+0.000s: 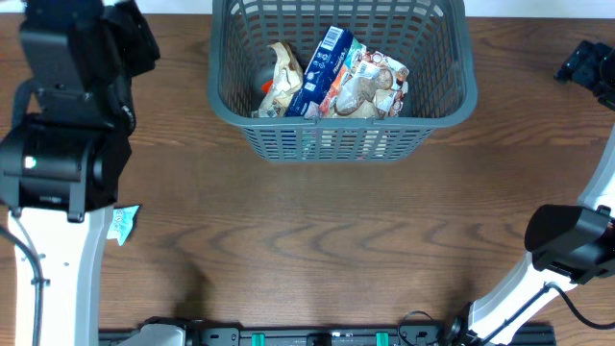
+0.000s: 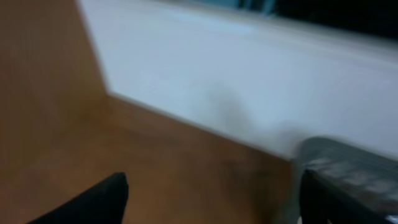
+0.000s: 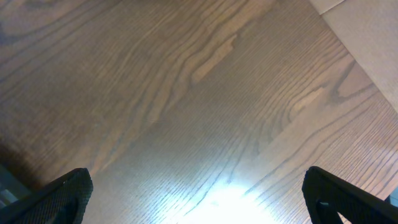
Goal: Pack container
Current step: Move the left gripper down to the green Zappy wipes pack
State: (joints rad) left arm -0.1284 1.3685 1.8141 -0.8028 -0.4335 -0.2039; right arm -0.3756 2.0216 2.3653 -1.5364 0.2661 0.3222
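Note:
The container (image 1: 341, 135) is a large dark grey-blue lattice basket at the table's far middle. It holds several snack packets, among them a blue box (image 1: 322, 69) and a tan bag (image 1: 283, 82). My left gripper (image 1: 142, 43) is at the far left of the table, left of the basket; in the left wrist view (image 2: 211, 202) its fingers are wide apart with nothing between them. My right gripper (image 1: 584, 65) is at the far right, away from the basket; in the right wrist view (image 3: 199, 205) it is open over bare wood.
A small light blue packet (image 1: 123, 223) lies on the wooden table by the left arm's base. The left wrist view is blurred and shows a white wall (image 2: 249, 81) and a grey edge (image 2: 348, 158) at the right.

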